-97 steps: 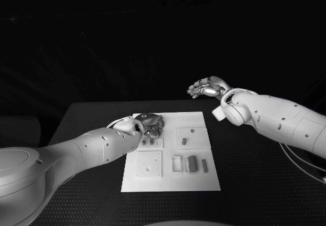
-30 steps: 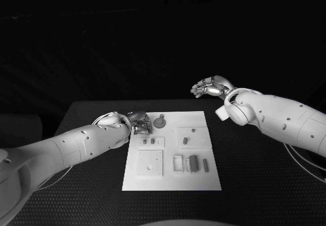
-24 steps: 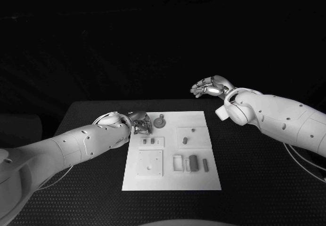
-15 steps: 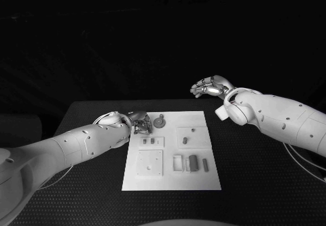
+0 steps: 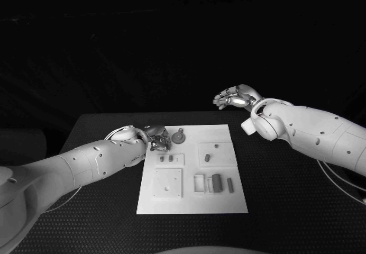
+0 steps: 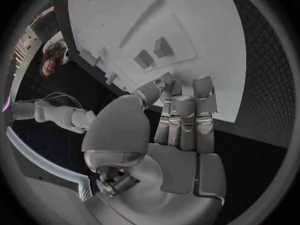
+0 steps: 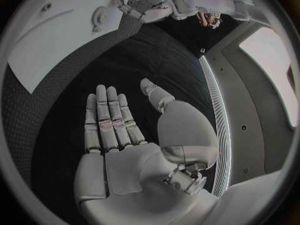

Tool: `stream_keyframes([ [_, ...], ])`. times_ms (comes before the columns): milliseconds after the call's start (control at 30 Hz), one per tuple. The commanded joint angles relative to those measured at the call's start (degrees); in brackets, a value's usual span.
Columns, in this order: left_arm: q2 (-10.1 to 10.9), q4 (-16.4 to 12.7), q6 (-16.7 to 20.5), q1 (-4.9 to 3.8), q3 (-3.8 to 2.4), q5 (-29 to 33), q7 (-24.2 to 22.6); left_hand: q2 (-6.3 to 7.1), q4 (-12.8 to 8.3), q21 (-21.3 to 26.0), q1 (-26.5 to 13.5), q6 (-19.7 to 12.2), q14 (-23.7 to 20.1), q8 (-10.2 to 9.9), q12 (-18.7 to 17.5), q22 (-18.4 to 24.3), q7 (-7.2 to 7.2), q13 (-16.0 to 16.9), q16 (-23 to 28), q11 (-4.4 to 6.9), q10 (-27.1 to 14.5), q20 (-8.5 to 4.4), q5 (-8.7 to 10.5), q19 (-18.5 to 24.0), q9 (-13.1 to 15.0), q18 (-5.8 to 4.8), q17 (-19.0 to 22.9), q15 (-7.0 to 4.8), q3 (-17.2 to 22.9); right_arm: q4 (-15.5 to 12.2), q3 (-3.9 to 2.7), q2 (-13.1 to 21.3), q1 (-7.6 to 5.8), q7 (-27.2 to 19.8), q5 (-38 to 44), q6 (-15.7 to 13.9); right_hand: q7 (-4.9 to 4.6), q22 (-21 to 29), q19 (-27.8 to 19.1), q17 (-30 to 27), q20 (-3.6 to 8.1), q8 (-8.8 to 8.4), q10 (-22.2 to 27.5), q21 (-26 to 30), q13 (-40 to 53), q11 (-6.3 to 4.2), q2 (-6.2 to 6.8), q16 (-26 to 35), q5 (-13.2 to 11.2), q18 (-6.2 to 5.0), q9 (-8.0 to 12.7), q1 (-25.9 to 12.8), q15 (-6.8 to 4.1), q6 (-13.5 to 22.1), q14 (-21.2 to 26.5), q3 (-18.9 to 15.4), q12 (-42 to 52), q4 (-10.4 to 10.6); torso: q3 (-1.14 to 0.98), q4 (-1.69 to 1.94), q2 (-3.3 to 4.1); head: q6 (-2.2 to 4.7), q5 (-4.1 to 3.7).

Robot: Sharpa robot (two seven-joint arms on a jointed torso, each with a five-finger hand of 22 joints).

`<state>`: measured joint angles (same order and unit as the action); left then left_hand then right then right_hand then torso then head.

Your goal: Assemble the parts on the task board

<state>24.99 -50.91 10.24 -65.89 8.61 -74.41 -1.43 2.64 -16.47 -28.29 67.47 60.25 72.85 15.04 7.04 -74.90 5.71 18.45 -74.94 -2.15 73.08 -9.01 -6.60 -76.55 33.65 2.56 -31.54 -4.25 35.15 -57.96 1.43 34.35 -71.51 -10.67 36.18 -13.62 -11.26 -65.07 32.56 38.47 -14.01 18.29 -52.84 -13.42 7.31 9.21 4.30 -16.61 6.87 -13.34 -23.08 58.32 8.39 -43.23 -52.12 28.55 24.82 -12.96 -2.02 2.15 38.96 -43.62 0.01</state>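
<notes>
At upper left of the board [image 5: 191, 206], my left hand [image 5: 158, 138], fingers nearly closed, has drawn off the round part [image 5: 179, 137], now seated; right hand [image 5: 235, 98] hovers open.

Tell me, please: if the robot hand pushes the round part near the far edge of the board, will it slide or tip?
The round part looks flat and low on the task board, so it probably slides rather than tips. It seems small, so likely light. The left robot hand is close beside it.
</notes>
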Motion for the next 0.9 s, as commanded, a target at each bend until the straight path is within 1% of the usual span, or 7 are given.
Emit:
stream_keyframes([
  [33, -0.7, -0.7, -2.1, 0.67, 0.35, -0.6, -0.5, -0.38, 0.0, -0.2, 0.0, 0.6, 0.4, 0.3, -0.2, -1.2, 0.59, 0.0, 0.2, -0.12, 0.4, -0.56, -0.22, 0.1, 0.0, 4.39, 0.1, 0.03, 0.2, -0.1, -0.03, 0.0, 0.00, -0.5, 0.0, 0.3, -1.20, -0.1, -0.2, 0.1, 0.01, 0.23, -0.1, 0.3, -0.1, 0.11, 0.20, 0.4, 0.1, 0.84, 0.1, 0.1, 0.11, 0.3, 0.2, -0.1, -0.1, 0.4, -0.01, 0.01, 0.00, -0.04, -0.09],
  [200, -0.6, -1.1, -1.7, 0.67, 0.35, -0.6, -0.7, -0.38, 0.0, -0.2, 0.0, 0.7, 0.4, 0.3, -0.2, -1.2, 0.59, 0.0, 0.2, -0.12, 0.4, -0.56, -0.22, 0.1, 0.0, 4.39, 0.1, 0.03, 0.2, 0.0, -0.03, 0.0, 0.01, -0.6, 0.0, 0.4, -1.20, -0.1, -0.2, 0.1, 0.01, 0.23, -0.1, 0.3, -0.1, 0.11, 0.20, 0.4, 0.1, 0.84, 0.1, 0.1, 0.11, 0.3, 0.2, -0.1, -0.1, 0.4, -0.01, -0.01, -0.01, -0.09, -0.15],
  [367, -0.4, -1.2, -0.4, 0.68, 0.35, -0.4, -1.0, -0.32, 0.0, -0.3, 0.1, 1.0, 0.5, 0.5, 0.0, -1.2, 0.44, 0.1, 0.2, 0.00, 0.9, -0.61, -0.39, 0.1, 0.1, 4.34, 0.1, -0.08, 0.2, 0.0, -0.03, 0.0, 0.01, -0.6, 0.0, 0.4, -1.20, -0.1, -0.2, 0.1, 0.01, 0.24, -0.1, 0.3, -0.1, 0.11, 0.20, 0.4, 0.1, 0.84, 0.1, 0.1, 0.10, 0.3, 0.2, -0.1, -0.1, 0.4, 0.03, 0.01, 0.01, -0.06, -0.23],
  [500, -0.3, -1.3, 0.3, 0.67, 0.33, -0.1, -1.1, -0.14, 0.0, -0.3, 0.0, 1.1, 0.5, 0.6, 0.0, -1.3, 0.36, 0.3, 0.3, 0.11, 1.1, -0.71, -0.92, 0.1, 0.1, 4.27, 0.2, -0.19, 0.3, 0.1, -0.03, 0.0, 0.01, -0.6, 0.0, 0.4, -1.19, -0.1, -0.2, 0.1, 0.01, 0.24, -0.1, 0.3, -0.1, 0.11, 0.20, 0.4, 0.1, 0.84, 0.1, 0.1, 0.10, 0.3, 0.2, -0.1, -0.1, 0.4, 0.00, 0.05, -0.01, -0.10, -0.27],
  [633, -0.5, -1.2, -0.4, 0.67, 0.33, -0.1, -0.7, -0.08, 0.0, -0.3, -0.1, 1.1, 0.5, 0.6, -0.1, -1.2, 0.38, 0.3, 0.3, 0.11, 1.1, -0.73, -1.01, 0.1, 0.1, 4.24, 0.2, -0.20, 0.3, 0.1, -0.03, -0.1, 0.01, -0.6, 0.0, 0.4, -1.19, -0.1, -0.2, 0.1, 0.01, 0.24, -0.1, 0.3, -0.1, 0.10, 0.19, 0.4, 0.1, 0.84, 0.1, 0.1, 0.10, 0.3, 0.2, -0.1, -0.1, 0.4, 0.03, 0.01, 0.00, -0.06, -0.23],
  [767, -0.5, -1.1, -1.1, 0.66, 0.33, -0.1, -0.3, -0.06, 0.0, -0.3, -0.2, 0.9, 0.5, 0.4, -0.3, -1.2, 0.48, 0.3, 0.2, 0.05, 0.9, -0.75, -1.02, 0.1, 0.0, 4.17, 0.2, -0.14, 0.2, 0.1, -0.03, -0.1, 0.01, -0.6, 0.0, 0.4, -1.19, -0.2, -0.2, 0.1, 0.01, 0.25, -0.1, 0.3, -0.1, 0.11, 0.18, 0.4, 0.1, 0.84, 0.1, 0.1, 0.10, 0.3, 0.2, -0.1, -0.1, 0.4, 0.00, 0.01, 0.00, -0.09, -0.23],
  [900, -0.6, -1.0, -2.3, 0.66, 0.35, 0.0, 0.0, 0.00, 0.0, -0.2, -0.6, 0.4, 0.4, 0.2, -0.7, -1.2, 0.69, 0.3, 0.2, -0.14, 0.5, -0.75, -0.58, 0.3, 0.0, 4.07, 0.3, 0.04, -0.2, 0.1, -0.03, -0.1, 0.01, -0.6, 0.0, 0.4, -1.19, -0.2, -0.2, 0.1, 0.01, 0.25, -0.1, 0.3, -0.1, 0.11, 0.18, 0.4, 0.1, 0.84, 0.1, 0.1, 0.10, 0.3, 0.2, -0.1, -0.1, 0.4, 0.01, 0.02, -0.01, -0.13, -0.27],
])
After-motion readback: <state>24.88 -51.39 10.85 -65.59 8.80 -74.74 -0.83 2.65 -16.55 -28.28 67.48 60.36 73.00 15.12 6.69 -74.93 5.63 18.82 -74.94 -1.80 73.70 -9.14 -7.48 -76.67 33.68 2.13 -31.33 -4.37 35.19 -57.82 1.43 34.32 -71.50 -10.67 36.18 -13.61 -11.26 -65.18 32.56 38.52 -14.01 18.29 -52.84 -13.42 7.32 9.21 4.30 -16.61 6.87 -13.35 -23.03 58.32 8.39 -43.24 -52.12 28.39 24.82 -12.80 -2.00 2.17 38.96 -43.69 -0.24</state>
